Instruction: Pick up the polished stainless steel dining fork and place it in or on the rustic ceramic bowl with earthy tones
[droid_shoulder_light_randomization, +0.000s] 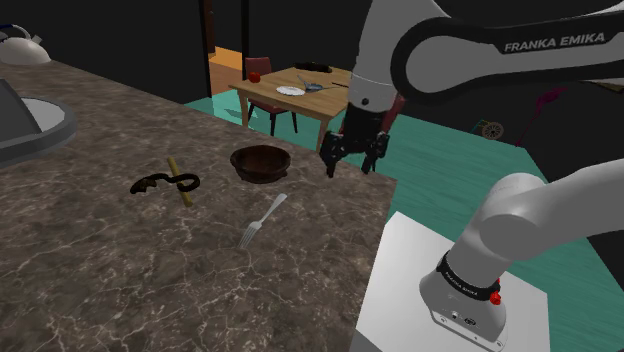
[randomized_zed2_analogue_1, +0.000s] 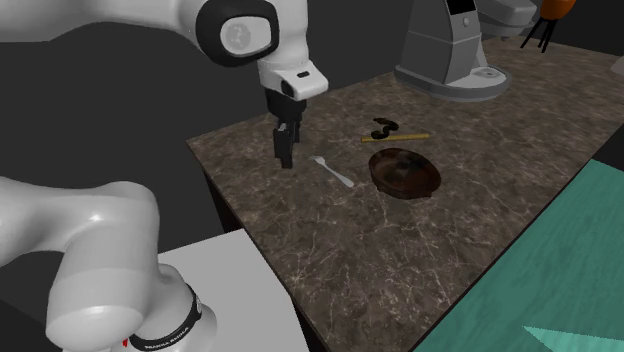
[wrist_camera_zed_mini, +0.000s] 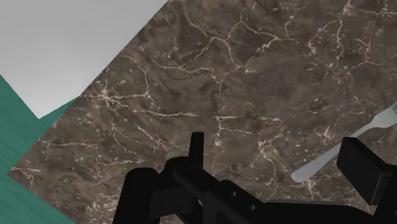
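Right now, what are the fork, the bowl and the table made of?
The fork looks like metal: thin and pale silvery grey. The bowl is dark brown and dull, maybe ceramic, maybe wood; the look leaves it open. The table looks like marble: brown stone with white veins.

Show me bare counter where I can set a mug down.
Free: the broad marbled counter stretch at the shoulder view's lower left, below the fork and black curled item. Crowded: between brown bowl, fork and pincer.
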